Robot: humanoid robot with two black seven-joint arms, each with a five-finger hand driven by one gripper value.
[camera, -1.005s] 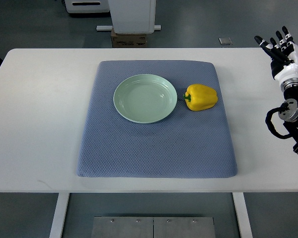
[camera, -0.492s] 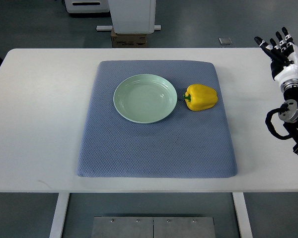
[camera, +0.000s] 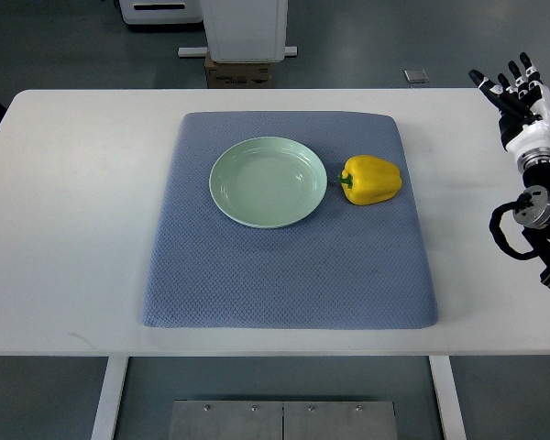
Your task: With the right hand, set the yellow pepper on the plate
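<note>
So here's where I'm at: my right hand (camera: 518, 87) is parked way out at the right edge of the table (camera: 64, 229), fingers stretched out and a bit fanned, holding absolutely nothing. It sits well apart from everything I actually need, which I figure makes sense as a start pose, out of the way so the camera sees the whole setup. The yellow pepper (camera: 371, 180) is lying on its side on the blue mat (camera: 284, 275), just beside the plate's right rim, stem pointing toward the plate (camera: 243, 206). It looks like there's a tiny gap between stem and rim but honestly I can't say for sure they aren't touching. The plate is pale green, empty, sitting toward the back-middle of the mat. Nice layout for me really: the pepper is on my side of the plate, so my guess is I reach in from the right, grab it, and only need a short hop over the rim. The mat probably keeps things from sliding around too. Compared with a second ago, basically nothing has changed; pepper and plate are exactly where they were, and my hand has maybe drifted a hair at most. Left arm is barely showing at the left edge.
</note>
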